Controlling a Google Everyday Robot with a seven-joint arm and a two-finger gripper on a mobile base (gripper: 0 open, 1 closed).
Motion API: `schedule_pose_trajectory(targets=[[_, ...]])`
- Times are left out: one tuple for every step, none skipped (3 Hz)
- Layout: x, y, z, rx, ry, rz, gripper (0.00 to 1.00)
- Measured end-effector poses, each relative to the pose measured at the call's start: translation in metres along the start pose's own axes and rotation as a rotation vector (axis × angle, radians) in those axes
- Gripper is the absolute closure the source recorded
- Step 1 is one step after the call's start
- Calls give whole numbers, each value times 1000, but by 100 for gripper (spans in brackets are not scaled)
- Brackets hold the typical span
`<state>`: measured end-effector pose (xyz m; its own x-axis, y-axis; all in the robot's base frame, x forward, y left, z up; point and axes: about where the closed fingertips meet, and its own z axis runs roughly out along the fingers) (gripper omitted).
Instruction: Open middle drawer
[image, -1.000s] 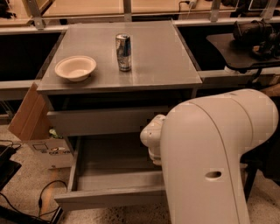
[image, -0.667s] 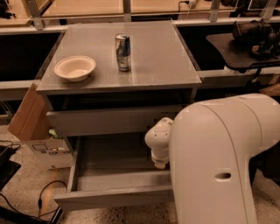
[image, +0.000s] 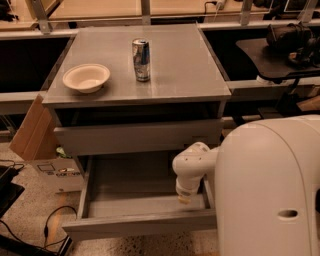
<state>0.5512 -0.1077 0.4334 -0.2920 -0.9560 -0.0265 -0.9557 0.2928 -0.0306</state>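
The middle drawer (image: 140, 224) of the grey cabinet stands pulled far out toward me, and its grey inside (image: 131, 181) is bare. The taller top drawer front (image: 135, 136) sits above it, slightly proud of the cabinet. The lowest drawer is hidden under the open one. My gripper (image: 184, 198) is at the end of the white wrist (image: 192, 162), hanging over the right inner side of the open drawer, just behind its front panel. My large white arm body (image: 270, 190) fills the lower right.
On the cabinet top (image: 180, 70) stand a cream bowl (image: 86, 77) at the left and a drink can (image: 141, 60) in the middle. A cardboard box (image: 31, 131) leans at the cabinet's left. Cables (image: 47, 225) lie on the floor. A dark table (image: 280, 50) stands at the right.
My wrist and arm have shifted a little to the right and down inside the open drawer. The drawer stays pulled out as before.
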Motion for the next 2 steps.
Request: schedule_pose_trajectory(targets=[[8, 18, 9, -24, -17, 11, 100], [7, 64, -1, -53, -87, 62, 100]])
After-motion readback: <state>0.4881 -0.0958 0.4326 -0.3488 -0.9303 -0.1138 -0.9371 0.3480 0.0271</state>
